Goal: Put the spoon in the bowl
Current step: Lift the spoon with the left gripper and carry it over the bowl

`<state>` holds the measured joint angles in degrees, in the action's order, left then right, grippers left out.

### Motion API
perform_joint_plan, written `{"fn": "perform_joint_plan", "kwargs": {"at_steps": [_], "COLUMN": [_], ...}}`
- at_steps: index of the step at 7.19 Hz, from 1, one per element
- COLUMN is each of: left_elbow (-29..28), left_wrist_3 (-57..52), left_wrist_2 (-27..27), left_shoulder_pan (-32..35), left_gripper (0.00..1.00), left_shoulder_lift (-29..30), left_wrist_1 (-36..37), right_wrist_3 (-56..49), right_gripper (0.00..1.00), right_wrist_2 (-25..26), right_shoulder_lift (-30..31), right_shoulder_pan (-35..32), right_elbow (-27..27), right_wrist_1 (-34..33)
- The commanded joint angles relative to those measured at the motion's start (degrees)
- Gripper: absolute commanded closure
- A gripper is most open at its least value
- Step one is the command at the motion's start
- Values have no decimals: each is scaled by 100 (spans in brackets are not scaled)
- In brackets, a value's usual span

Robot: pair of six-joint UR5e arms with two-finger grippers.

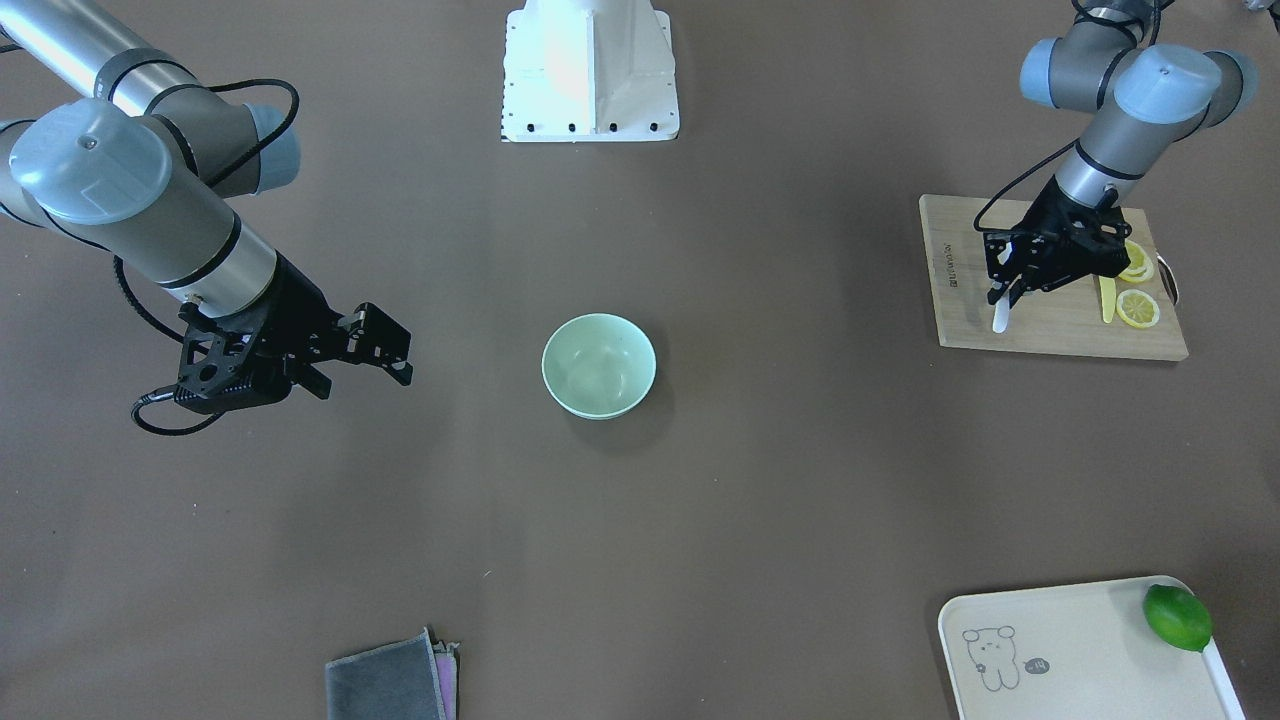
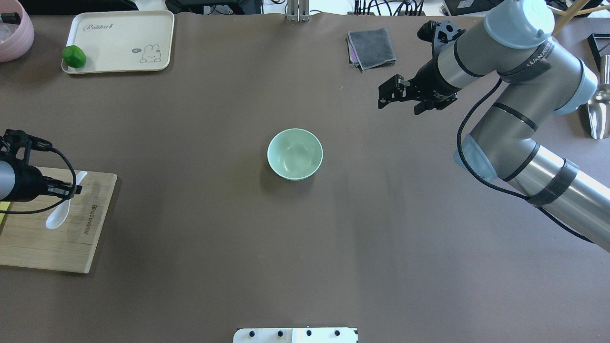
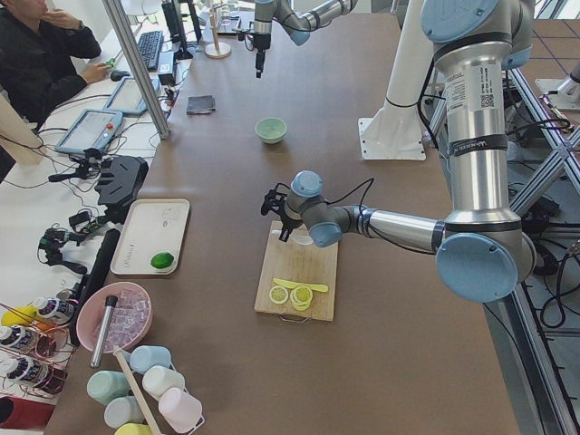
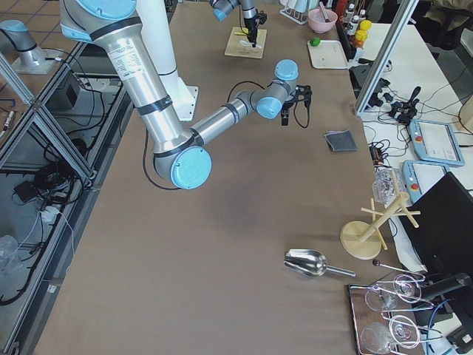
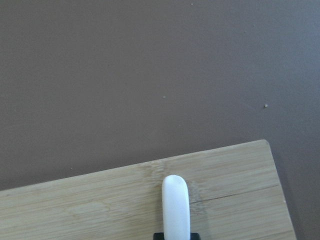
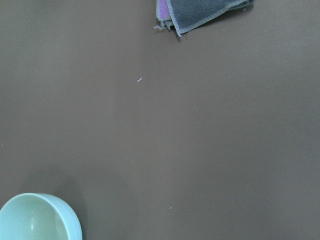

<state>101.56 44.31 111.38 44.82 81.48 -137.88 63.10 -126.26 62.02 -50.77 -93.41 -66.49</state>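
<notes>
The left arm reaches out low, its forearm near level over the cutting board (image 2: 57,238) at the worktop's left edge, the wrist tipped down. The left gripper (image 2: 71,189) sits over the handle of the spoon (image 2: 58,218), and in the wrist view dark fingertips press in close on both sides of the white handle, so it looks clamped on it. The scoop lies toward the robot's side of the board and the handle end points toward the far edge. From these views I cannot tell whether the spoon is raised off the wood.

The right arm is bent high at the elbow. The right gripper (image 2: 401,102) hangs above bare worktop toward the far right, between the bowl (image 2: 294,154) and the folded cloths (image 2: 371,47). Its fingers are spread apart and hold nothing.

Counted:
- 1 spoon.
- 1 bowl, mint green with nothing in it, upright at the worktop's centre and well apart from both grippers.
- 1 board, which also carries 1 yellow knife (image 1: 1107,298) and at least 2 lemon slices (image 1: 1138,308).
- 1 tray (image 2: 119,33) at the far-left corner, with 1 lime (image 2: 74,56) on it.
- 1 stack of cloths at the far edge.
</notes>
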Motion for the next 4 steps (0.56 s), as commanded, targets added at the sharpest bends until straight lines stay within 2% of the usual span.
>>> {"fn": "perform_joint_plan", "kwargs": {"at_steps": [1, 2, 3, 4], "left_elbow": [442, 487, 488, 453], "left_wrist_3": [51, 95, 426, 881], "left_wrist_2": [180, 338, 357, 340], "left_shoulder_pan": [27, 114, 124, 115], "left_gripper": [100, 100, 100, 100], "left_shoulder_lift": [95, 383, 986, 1897], "left_wrist_1": [190, 270, 497, 1143], "right_wrist_3": [-9, 0, -9, -9], "right_gripper": [0, 0, 0, 0], "right_wrist_2": [-38, -21, -47, -65], "right_shoulder_lift": [3, 3, 12, 12], "right_shoulder_pan": [-20, -29, -90, -108], "right_elbow": [-37, -37, -37, -37], "right_wrist_1": [-13, -22, -31, -31]}}
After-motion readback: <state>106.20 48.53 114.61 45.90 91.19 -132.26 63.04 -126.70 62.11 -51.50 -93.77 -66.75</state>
